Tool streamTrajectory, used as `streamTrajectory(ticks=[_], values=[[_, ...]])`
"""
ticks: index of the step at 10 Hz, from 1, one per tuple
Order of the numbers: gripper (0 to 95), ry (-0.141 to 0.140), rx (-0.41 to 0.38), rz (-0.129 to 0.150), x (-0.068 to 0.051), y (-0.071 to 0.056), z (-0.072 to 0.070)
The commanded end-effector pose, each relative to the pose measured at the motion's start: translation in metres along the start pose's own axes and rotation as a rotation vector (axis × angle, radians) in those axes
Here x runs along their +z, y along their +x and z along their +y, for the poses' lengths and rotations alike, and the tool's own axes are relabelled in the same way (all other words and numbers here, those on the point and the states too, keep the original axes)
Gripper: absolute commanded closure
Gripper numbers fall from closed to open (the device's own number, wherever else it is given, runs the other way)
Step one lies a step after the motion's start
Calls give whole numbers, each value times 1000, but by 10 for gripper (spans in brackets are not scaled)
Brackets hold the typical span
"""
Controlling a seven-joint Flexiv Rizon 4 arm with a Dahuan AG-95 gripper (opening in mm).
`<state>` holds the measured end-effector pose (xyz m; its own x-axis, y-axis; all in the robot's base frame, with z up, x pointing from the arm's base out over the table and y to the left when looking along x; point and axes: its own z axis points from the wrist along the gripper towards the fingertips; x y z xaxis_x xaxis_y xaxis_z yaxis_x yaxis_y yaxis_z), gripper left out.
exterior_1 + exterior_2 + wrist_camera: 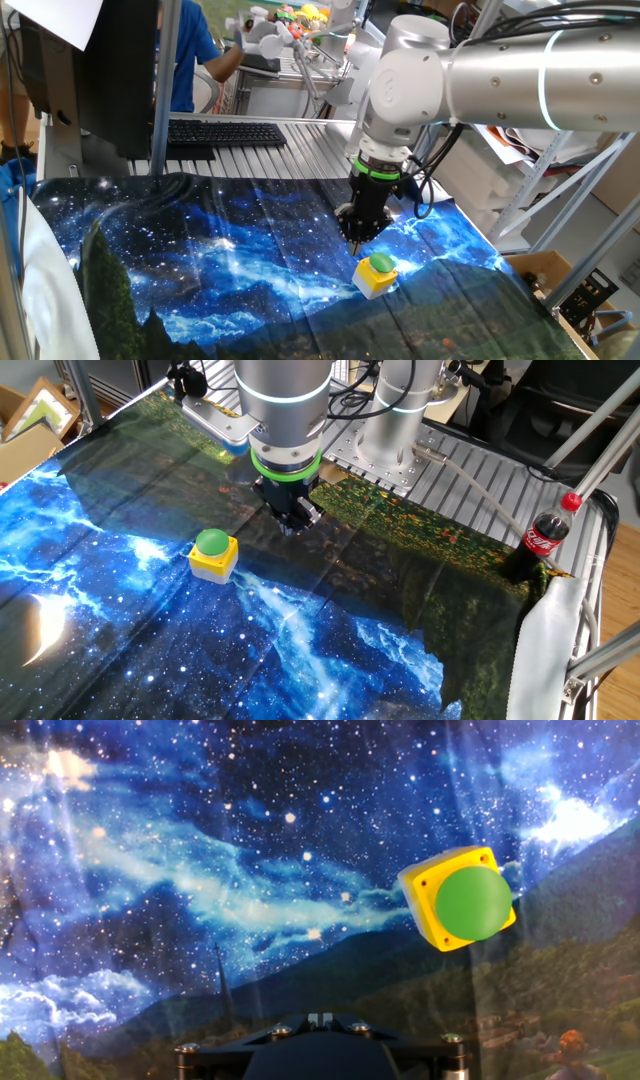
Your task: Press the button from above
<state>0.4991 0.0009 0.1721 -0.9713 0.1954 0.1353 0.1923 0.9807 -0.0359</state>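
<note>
Beside the raised pincer [356, 237], apart, sits the button [380, 264]; finger gap unclear.

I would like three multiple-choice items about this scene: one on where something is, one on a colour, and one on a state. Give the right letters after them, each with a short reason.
1. Where is the gripper relative to the button?
A. Pressing down on its cap
B. Above the cloth and off to one side of it
C. Under the table

2. What colour is the box that holds the button?
A. Yellow
B. Red
C. Black

3. In what state is the cola bottle at the table's edge?
A. Lying on its side
B. Upright with a red cap on
C. Upright with no cap

Answers:
1 B: both fixed views show a gap between the gripper and the button, and the hand view has the button off-centre to the right.
2 A: the box is yellow under a green dome.
3 B: the bottle stands upright and its red cap is visible.
</note>
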Motion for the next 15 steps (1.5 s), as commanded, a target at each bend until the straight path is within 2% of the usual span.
streamTrajectory(ticks=[1,7,15], values=[[950,9,-13,-1,0,0,0],[950,14,-47,10,0,0,0],[950,19,-36,12,0,0,0]])
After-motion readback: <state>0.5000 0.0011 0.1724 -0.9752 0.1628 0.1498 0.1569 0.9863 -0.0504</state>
